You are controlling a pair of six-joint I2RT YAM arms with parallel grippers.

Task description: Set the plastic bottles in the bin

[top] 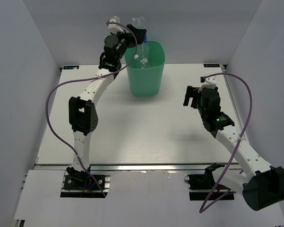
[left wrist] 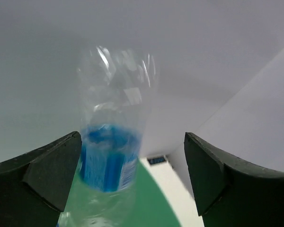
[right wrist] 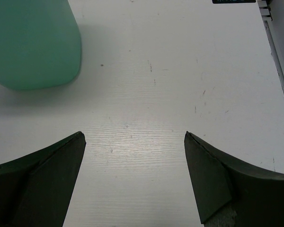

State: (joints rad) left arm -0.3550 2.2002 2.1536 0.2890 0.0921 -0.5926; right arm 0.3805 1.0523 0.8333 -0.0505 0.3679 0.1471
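Note:
The mint-green bin (top: 146, 78) stands at the far middle of the table. My left gripper (top: 138, 34) is held above its far-left rim with the jaws wide apart. A clear plastic bottle with a blue label (left wrist: 111, 142) is blurred between the fingers, close to the left finger and apart from the right one, its lower end over the bin's green inside (left wrist: 154, 203). From above, the bottle (top: 142, 45) reaches down into the bin. My right gripper (top: 192, 97) is open and empty over the bare table to the right of the bin (right wrist: 33, 42).
White walls close in the table at the back and both sides. A purple cable loops from each arm. The table's right edge rail (right wrist: 277, 56) runs near my right gripper.

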